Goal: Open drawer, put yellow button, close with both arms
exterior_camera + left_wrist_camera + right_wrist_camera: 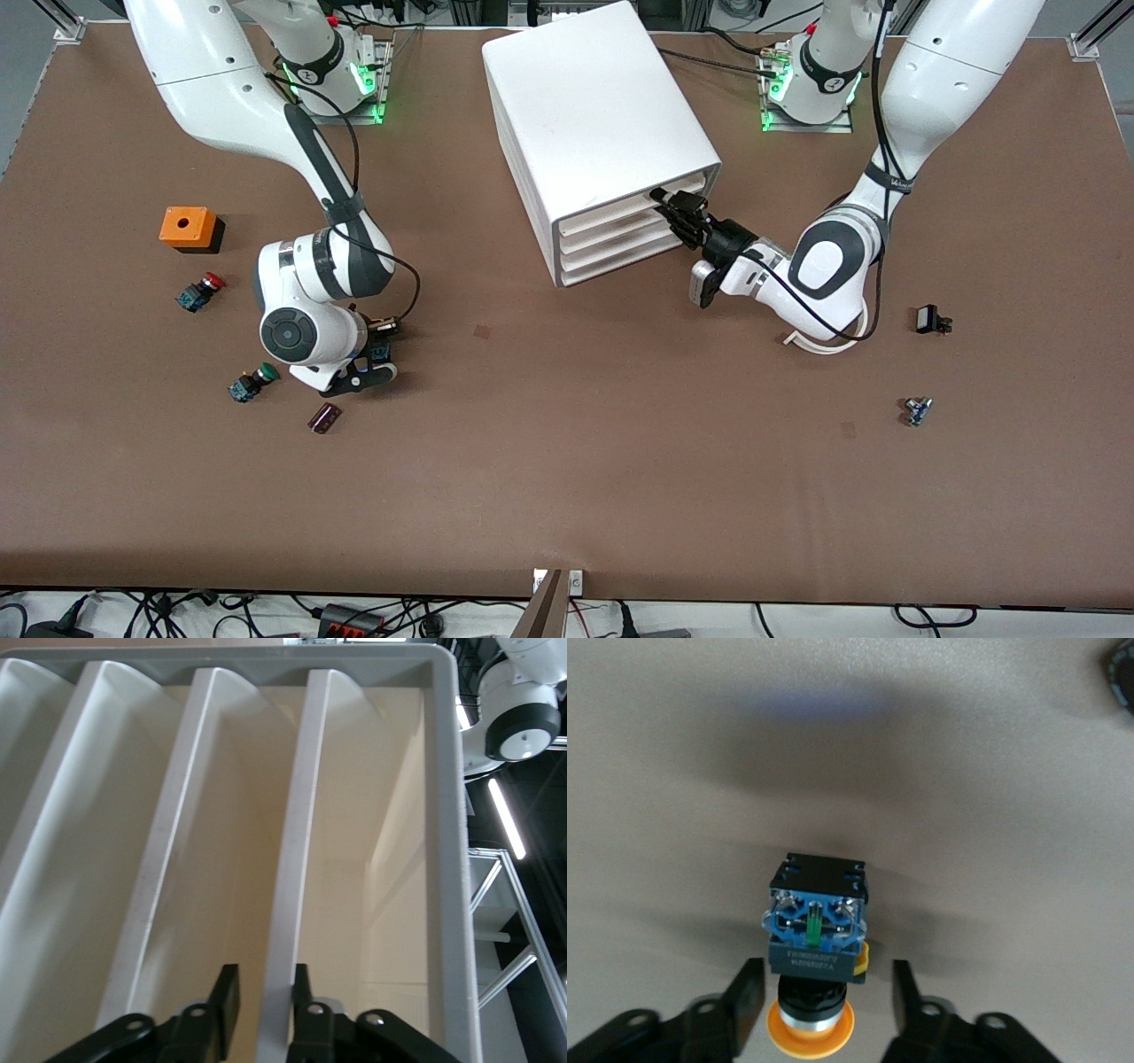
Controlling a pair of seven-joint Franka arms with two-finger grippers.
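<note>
The white cabinet (594, 115) stands at the back middle with all its drawers pushed in. My left gripper (669, 211) is at the front of the top drawer (616, 211). In the left wrist view the gripper (264, 979) is open and its fingers straddle the drawer's white front lip (292, 859); one finger touches it. My right gripper (372, 365) is low over the table, toward the right arm's end. In the right wrist view it (824, 974) is open around the yellow button (813, 939), which lies on its side between the fingers, untouched.
An orange box (188, 228), a red-capped button (202, 291), a green-capped button (252, 383) and a small dark part (325, 417) lie near the right arm. A black part (930, 319) and a small part (918, 410) lie toward the left arm's end.
</note>
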